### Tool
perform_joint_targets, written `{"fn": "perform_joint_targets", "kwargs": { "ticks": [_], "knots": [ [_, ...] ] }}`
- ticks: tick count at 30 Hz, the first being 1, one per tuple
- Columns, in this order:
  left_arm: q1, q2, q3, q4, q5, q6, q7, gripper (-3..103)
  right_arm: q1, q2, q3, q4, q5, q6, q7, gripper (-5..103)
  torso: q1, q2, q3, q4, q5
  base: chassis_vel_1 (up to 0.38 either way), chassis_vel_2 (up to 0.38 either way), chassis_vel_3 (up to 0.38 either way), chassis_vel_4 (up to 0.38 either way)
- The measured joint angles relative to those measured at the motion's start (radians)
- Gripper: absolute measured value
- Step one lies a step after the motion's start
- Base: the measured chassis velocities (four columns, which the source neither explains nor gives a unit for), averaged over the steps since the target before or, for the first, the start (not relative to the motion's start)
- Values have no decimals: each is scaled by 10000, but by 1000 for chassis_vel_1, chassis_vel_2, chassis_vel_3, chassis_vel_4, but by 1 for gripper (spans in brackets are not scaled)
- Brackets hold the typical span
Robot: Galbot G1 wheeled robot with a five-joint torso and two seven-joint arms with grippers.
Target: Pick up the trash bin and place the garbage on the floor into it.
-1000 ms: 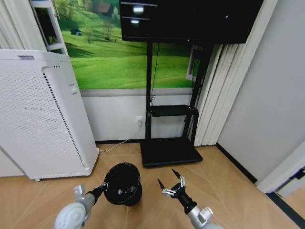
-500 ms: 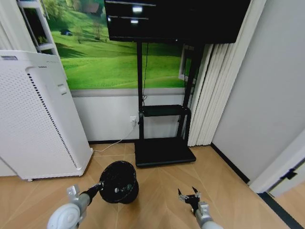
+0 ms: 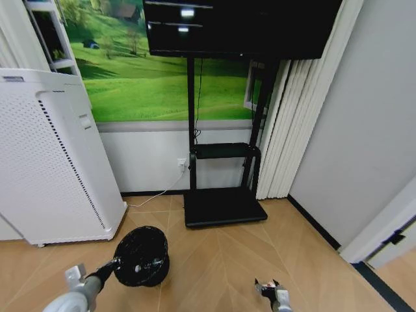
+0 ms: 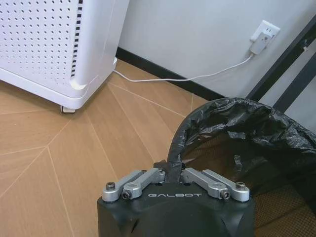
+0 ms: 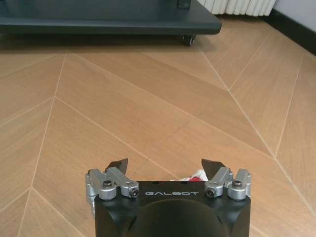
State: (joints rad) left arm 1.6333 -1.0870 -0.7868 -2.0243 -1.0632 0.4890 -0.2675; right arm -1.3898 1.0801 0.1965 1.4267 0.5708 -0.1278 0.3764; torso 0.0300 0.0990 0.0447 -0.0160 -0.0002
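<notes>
Black mesh trash bin (image 3: 139,255) tipped, mouth facing the camera — left tool (image 4: 173,170) clamps its rim. Right tool (image 5: 168,165) spread open, low over the floor (image 5: 148,98), a white-red wrapper (image 5: 193,175) just beneath.

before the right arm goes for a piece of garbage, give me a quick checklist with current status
1. Left gripper shut on the trash bin rim: ok, fingers pinch the rim and black liner in the left wrist view.
2. Bin mouth open to receive: ok, the liner is spread wide.
3. Right gripper open: ok, fingertips stand well apart.
4. Garbage under the right gripper: cannot tell for sure; a bit of a white-and-red piece peeks out between the fingers, mostly hidden by the gripper body.
5. Floor free ahead of the gripper: ok, bare wood up to the black stand base.
6. Other litter pieces located: cannot tell.
</notes>
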Motion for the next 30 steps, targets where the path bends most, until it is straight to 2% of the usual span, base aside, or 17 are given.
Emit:
{"fn": "perform_joint_targets", "kwargs": {
  "ticks": [5,13,14,18,27,28,30],
  "knots": [
    [-227,118,258,-3,-111,-199,1,4,519,531,-24,-855,-45,129,284,81,0,0,0,-3,3,0,0,0,0],
    [-316,202,302,7,-327,-239,9,4,921,779,136,-1719,-82,456,731,77,0,0,0,-1,3,0,0,0,0],
    [-332,203,318,32,-330,-243,20,4,978,787,180,-1868,-82,522,830,74,0,0,0,-1,1,0,0,0,0],
    [-422,193,437,87,-335,-285,78,4,1251,969,243,-2544,-77,749,1203,78,0,0,0,-1,2,0,0,0,0],
    [-633,263,587,218,-416,-361,110,4,1375,1220,175,-3014,-73,722,1386,81,0,0,0,-1,2,0,0,0,0],
    [-665,289,596,242,-438,-387,116,4,1352,1231,168,-3022,-68,708,1411,84,1,0,0,-1,3,0,0,0,0],
    [-699,306,612,266,-459,-402,118,4,1320,1215,160,-3040,-67,709,1407,81,0,0,0,-1,2,0,0,0,0]
  ]
}}
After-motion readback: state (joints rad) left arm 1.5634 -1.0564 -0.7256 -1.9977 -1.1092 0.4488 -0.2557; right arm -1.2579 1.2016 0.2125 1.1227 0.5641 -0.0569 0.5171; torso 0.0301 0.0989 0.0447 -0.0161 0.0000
